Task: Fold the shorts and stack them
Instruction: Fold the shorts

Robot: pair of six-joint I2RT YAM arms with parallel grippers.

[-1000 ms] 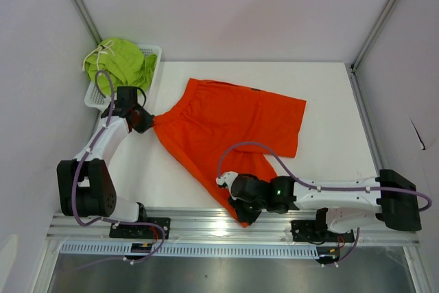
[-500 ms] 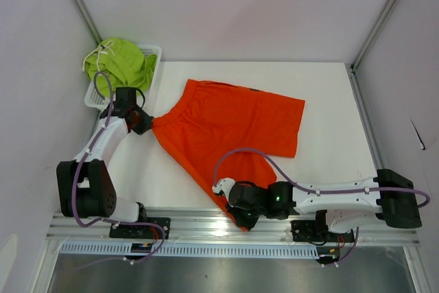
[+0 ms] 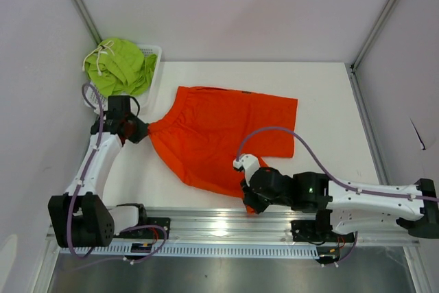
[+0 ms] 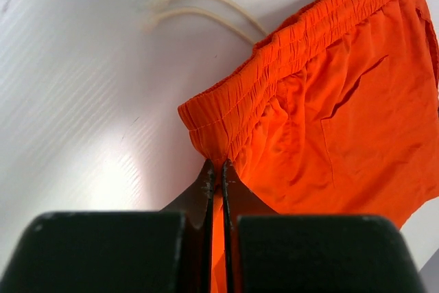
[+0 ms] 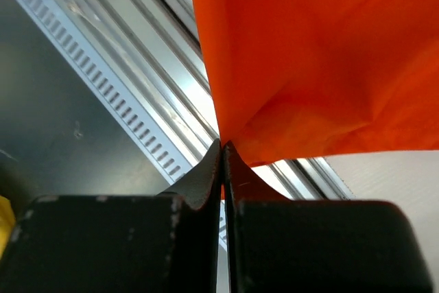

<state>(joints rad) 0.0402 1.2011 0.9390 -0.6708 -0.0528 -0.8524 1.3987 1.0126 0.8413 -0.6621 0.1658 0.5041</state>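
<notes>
The orange shorts (image 3: 226, 135) lie spread on the white table, stretched between both grippers. My left gripper (image 3: 142, 130) is shut on the elastic waistband's left corner (image 4: 218, 149), with the white drawstring (image 4: 199, 8) trailing on the table beyond it. My right gripper (image 3: 250, 200) is shut on a lower hem corner near the front edge, where the cloth (image 5: 309, 60) hangs over the rail. The green shorts (image 3: 120, 65) sit bunched in the basket at the back left.
A white mesh basket (image 3: 152, 53) stands at the table's back left corner. An aluminium rail (image 3: 206, 224) runs along the near edge, with the arm bases on it. Frame posts and white walls close in both sides.
The left gripper has lifted its waistband corner slightly and moved it a little toward the front edge. The right gripper has moved right and slightly up with the hem corner. The shorts are stretched flatter and have shifted left.
</notes>
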